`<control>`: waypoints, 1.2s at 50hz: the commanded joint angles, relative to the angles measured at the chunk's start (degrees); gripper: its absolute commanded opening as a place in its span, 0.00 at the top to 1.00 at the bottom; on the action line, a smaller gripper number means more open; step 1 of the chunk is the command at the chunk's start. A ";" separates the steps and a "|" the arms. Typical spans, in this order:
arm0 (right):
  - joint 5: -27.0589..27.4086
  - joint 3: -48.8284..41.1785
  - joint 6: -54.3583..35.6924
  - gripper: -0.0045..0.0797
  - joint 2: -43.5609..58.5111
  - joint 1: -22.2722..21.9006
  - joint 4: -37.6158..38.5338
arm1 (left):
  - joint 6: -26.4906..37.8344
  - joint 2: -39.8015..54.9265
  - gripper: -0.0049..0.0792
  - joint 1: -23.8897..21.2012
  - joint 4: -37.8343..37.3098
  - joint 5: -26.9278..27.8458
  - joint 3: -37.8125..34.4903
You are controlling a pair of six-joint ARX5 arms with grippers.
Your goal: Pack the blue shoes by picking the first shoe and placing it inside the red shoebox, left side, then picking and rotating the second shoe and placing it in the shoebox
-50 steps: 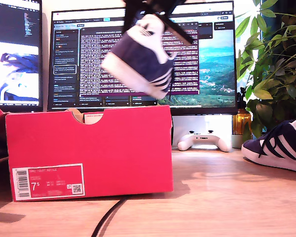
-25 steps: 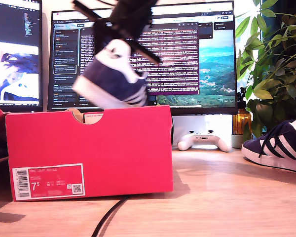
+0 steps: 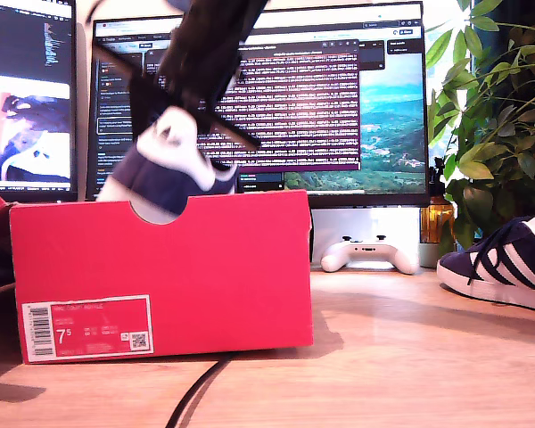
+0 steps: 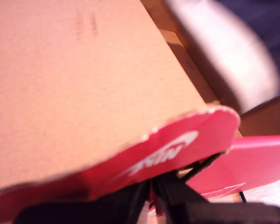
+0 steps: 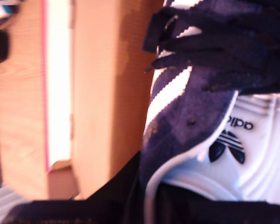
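Lowered since before, shoe (image 3: 160, 169) meets the red shoebox (image 3: 160, 267); second wrist view shows jaws gripping its collar.

The box (image 3: 160, 272) stands on the desk at the exterior view's left, a large pinkish-red carton with a half-round notch in its near top edge and a white label marked 7.5 low on its near face. One navy shoe (image 3: 156, 174), white at heel and sole, hangs tilted over the box, its lower part dipping behind the notch. The other shoe (image 3: 499, 263), navy with white stripes, lies on the desk at the exterior view's far right, well apart.
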 commanded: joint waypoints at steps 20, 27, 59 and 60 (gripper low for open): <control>0.94 2.36 0.35 0.96 4.11 2.38 4.44 | 0.42 0.22 0.97 -0.17 0.46 -0.07 -1.18; 0.96 2.36 0.37 0.96 5.95 2.45 4.55 | 0.39 0.22 0.97 -0.20 0.31 0.09 -1.20; 3.48 2.36 -4.35 0.62 6.78 3.39 4.00 | 0.42 0.22 0.97 -0.20 0.04 0.35 -1.20; 3.37 2.36 -4.35 0.60 6.80 3.45 4.02 | 0.42 0.22 0.97 -0.17 0.04 0.35 -1.20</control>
